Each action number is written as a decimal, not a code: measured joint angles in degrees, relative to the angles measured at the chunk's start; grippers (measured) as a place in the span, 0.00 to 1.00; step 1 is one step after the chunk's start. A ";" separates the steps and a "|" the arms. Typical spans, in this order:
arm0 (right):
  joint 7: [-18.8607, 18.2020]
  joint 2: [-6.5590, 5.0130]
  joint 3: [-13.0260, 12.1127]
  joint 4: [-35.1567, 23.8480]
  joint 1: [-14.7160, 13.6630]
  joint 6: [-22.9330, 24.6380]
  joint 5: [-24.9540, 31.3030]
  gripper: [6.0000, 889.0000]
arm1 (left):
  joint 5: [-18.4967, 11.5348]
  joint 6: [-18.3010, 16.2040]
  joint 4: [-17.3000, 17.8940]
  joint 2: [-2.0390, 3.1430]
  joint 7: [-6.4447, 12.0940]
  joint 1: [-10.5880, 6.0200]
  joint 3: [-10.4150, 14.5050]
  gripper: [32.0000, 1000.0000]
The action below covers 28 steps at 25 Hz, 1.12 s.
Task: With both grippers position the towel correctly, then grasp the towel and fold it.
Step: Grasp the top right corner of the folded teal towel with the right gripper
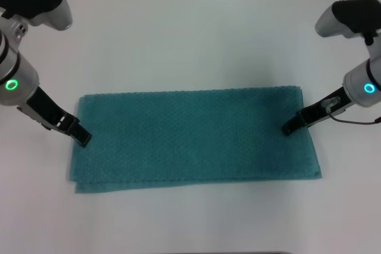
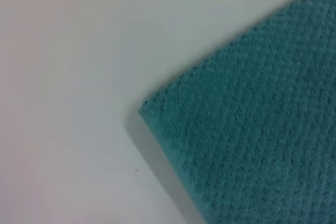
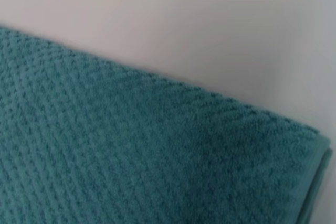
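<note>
While the teal waffle-weave towel (image 1: 193, 138) lies flat as a long doubled rectangle at the centre of the white table (image 1: 190, 34), the right arm has its tips down at one short end and the left arm is raised above the other. The left gripper (image 1: 82, 138) hovers at the towel's nine o'clock edge, its black fingers well above the cloth border; whether they are spread or pinched cannot be told from any view. The right gripper (image 1: 288, 128) rests at three o'clock, just inside the right short edge, and its claw state is likewise unreadable. The left wrist view shows a towel corner with its doubled layers edge-on; the right wrist view shows the other end's corner, a lower layer peeking past the upper one.

The layers look slightly offset along the six o'clock edge, near seven o'clock, so the step in hand seems to be squaring or gripping the ends. To do it well, each claw should probably catch all layers at once, close to matching corners, and both arms should lift evenly, keeping the cloth taut between them so it folds without skewing or bunching.
</note>
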 joint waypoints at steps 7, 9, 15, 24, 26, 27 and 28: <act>-0.03 -0.02 -0.10 0.08 -0.02 -0.25 -0.04 0.57 | 0.00 -0.12 -0.90 0.00 0.00 -0.34 0.00 0.87; -0.03 -0.14 -0.11 0.08 -0.02 -0.34 -0.04 0.50 | 0.00 -0.14 -0.90 0.00 0.00 -0.34 0.00 0.87; -0.09 -0.43 0.00 -0.29 -0.04 -0.02 0.33 0.51 | 0.00 -0.14 -0.90 0.00 0.07 -0.24 -0.01 0.87; -0.12 -0.53 -0.05 -0.12 -0.04 -0.13 0.11 0.67 | 0.00 -0.14 -0.87 0.00 0.16 -0.26 -0.09 0.87; -0.12 -0.53 -0.04 -0.02 -0.04 -0.23 0.10 0.70 | 0.00 -0.14 -0.86 0.00 0.17 -0.26 -0.09 0.87; -0.12 -0.53 -0.05 0.01 -0.04 -0.29 0.09 0.73 | 0.00 -0.14 -0.86 0.00 0.17 -0.26 -0.09 0.87; -0.12 -0.53 -0.06 0.02 -0.04 -0.32 0.07 0.76 | 0.00 -0.14 -0.86 0.00 0.17 -0.26 -0.09 0.87</act>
